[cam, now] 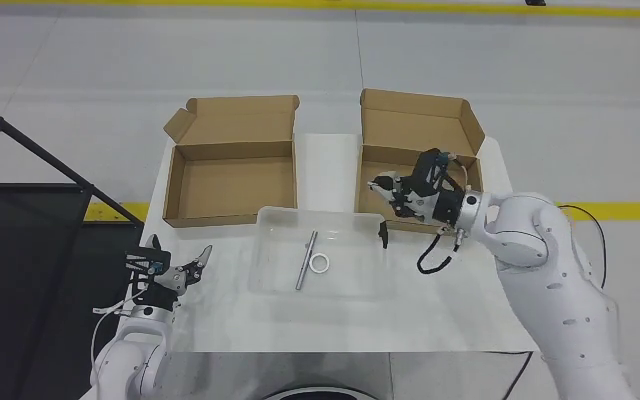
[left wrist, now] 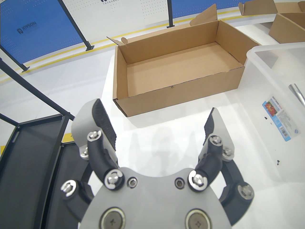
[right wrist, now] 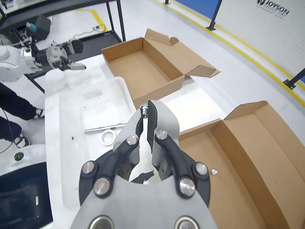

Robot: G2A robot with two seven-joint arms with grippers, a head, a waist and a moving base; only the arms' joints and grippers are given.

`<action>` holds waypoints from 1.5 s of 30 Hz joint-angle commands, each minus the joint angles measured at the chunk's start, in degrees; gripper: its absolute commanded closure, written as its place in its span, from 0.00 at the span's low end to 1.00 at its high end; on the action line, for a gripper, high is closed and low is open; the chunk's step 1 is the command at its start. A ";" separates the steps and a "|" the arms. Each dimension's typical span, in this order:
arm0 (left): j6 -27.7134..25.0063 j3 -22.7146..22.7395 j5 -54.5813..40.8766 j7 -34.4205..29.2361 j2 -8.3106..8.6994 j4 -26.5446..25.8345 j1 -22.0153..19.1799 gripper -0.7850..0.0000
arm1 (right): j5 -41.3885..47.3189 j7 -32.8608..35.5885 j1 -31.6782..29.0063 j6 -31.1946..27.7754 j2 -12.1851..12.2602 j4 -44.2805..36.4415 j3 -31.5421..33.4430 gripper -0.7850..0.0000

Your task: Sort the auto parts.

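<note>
Where its two dark-padded fingers press close together, the right end effector is pinching a small silver bolt at its very tips. The bolt is short and shiny, with a round flanged head. It sticks out just past the fingertips, clear of any surface.

Seen from above, this end effector hangs over the left edge of the right cardboard box, an open brown box with its lid flap folded back. A second small silver piece, much like the held bolt, lies on the floor of that box, apart from the fingers.

Near the box lies a small black part. It sits just inside the right edge of a clear plastic bin. The bin is in the middle of the tabletop, on the side near the robot. Inside it a slim metal rod lies at a slant, with a flat white ring just beside its middle.

Beyond the bin's far left corner stands the left cardboard box, also open with its flap back. The left end effector is over the near left corner of the tabletop, well apart from the bolt, its ridged fingers spread wide.
</note>
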State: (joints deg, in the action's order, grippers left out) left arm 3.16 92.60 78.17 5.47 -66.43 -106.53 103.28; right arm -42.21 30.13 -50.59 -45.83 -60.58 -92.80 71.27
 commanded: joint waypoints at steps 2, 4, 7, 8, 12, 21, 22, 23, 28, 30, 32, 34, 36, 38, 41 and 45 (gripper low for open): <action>0.00 0.00 0.00 0.00 0.00 0.00 0.00 0.00 | 1.30 -4.74 -1.60 -1.61 0.36 0.72 2.89 1.00; 0.00 0.00 0.00 0.00 0.00 0.00 0.00 0.00 | 1.99 -7.44 -2.38 -2.68 0.50 1.39 4.11 1.00; 0.00 0.00 0.00 0.00 0.00 0.00 0.00 0.00 | 2.35 -10.19 -2.92 -4.38 0.64 2.55 5.11 1.00; 0.00 0.00 0.00 0.00 0.00 0.00 0.00 0.00 | 2.19 -10.65 -2.94 -4.79 0.67 2.91 5.23 1.00; 0.00 0.00 0.00 0.00 0.00 0.00 0.00 0.00 | 1.35 -11.46 -2.79 -4.41 0.74 3.85 5.34 1.00; 0.00 0.00 0.00 0.00 0.00 0.00 0.00 0.00 | -9.40 5.48 0.87 11.34 1.39 5.32 5.07 1.00; 0.00 0.00 0.00 0.00 0.00 0.00 0.00 0.00 | -10.84 8.88 1.78 13.61 1.36 5.62 4.26 1.00; 0.00 0.00 0.00 0.00 0.00 0.00 0.00 0.00 | -11.61 11.62 2.72 15.18 1.25 6.14 3.25 1.00; 0.00 0.00 0.00 0.00 0.00 0.00 0.00 0.00 | -15.77 24.66 9.75 18.06 0.28 13.18 -3.86 1.00; 0.00 0.00 0.00 0.00 0.00 0.00 0.00 0.00 | -15.66 25.48 12.28 18.44 -0.44 16.47 -6.61 1.00; 0.00 0.00 0.00 0.00 0.00 0.00 0.00 0.00 | -16.44 26.48 14.69 18.87 -1.18 20.29 -9.41 1.00; 0.00 0.00 0.00 0.00 0.00 0.00 0.00 0.00 | -15.77 25.61 16.56 19.05 -2.10 23.81 -12.07 1.00; 0.00 0.00 0.00 0.00 0.00 0.00 0.00 0.00 | -15.74 25.47 18.57 19.22 -3.09 27.73 -14.82 1.00; 0.00 0.00 0.00 0.00 0.00 0.00 0.00 0.00 | -15.52 25.10 20.70 19.72 -4.18 31.56 -17.37 1.00; 0.00 0.00 0.00 0.00 0.00 0.00 0.00 0.00 | -16.35 26.42 23.79 21.35 -5.83 36.44 -21.03 1.00; 0.00 0.00 0.00 0.00 0.00 0.00 0.00 0.00 | -15.56 26.35 26.76 21.12 -7.59 41.26 -23.88 1.00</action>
State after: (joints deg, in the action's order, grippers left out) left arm 3.16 92.60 78.17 5.47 -66.43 -106.53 103.28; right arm -58.21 56.90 -24.47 -24.19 -67.78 -52.84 47.94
